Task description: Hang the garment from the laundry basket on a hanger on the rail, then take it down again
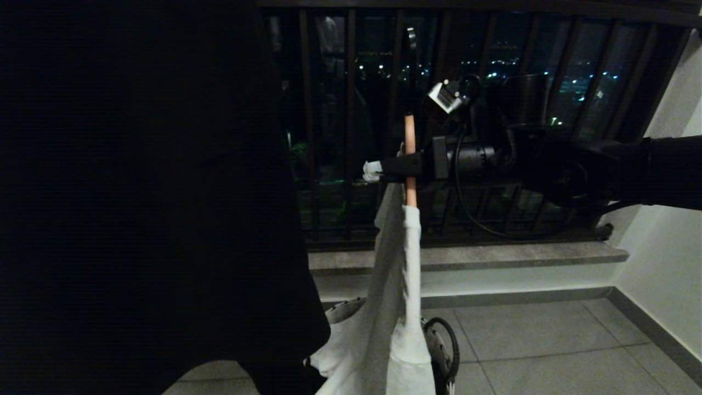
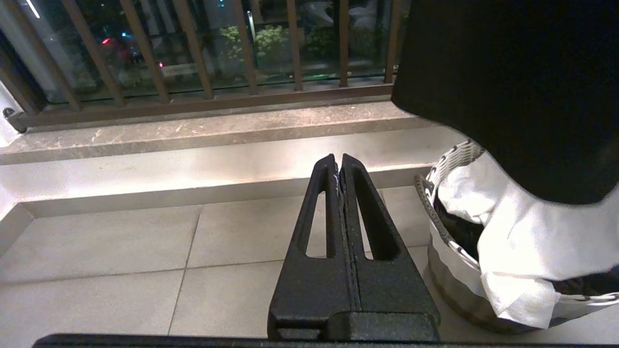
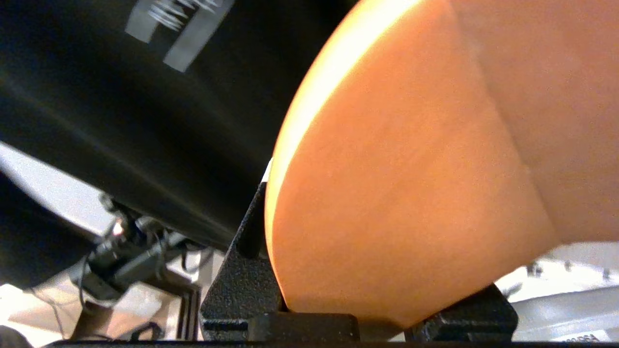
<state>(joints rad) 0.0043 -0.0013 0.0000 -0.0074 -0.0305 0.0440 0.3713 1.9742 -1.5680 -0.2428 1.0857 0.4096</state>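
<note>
Leftmost in the head view, a large black cloth (image 1: 148, 192) blocks the scene. In the left wrist view, the left gripper (image 2: 340, 164) is idle above the tiled floor (image 2: 121, 246), its fingers pressed together on nothing; the laundry basket (image 2: 447, 261) sits on the floor just beside it, with white fabric spilling over the rim.

At centre, the white garment (image 1: 403, 307) hangs from the wooden hanger (image 1: 409, 159), and its lower end reaches down to the basket. The hanger is seen edge-on and upright in front of the dark window bars (image 1: 351, 120).

From the right, the right arm reaches in level. The right gripper (image 1: 403, 164) pinches the hanger above the garment's shoulder. In the right wrist view, the orange-brown wood (image 3: 411, 169) sits between the black fingers (image 3: 242, 290).
</note>
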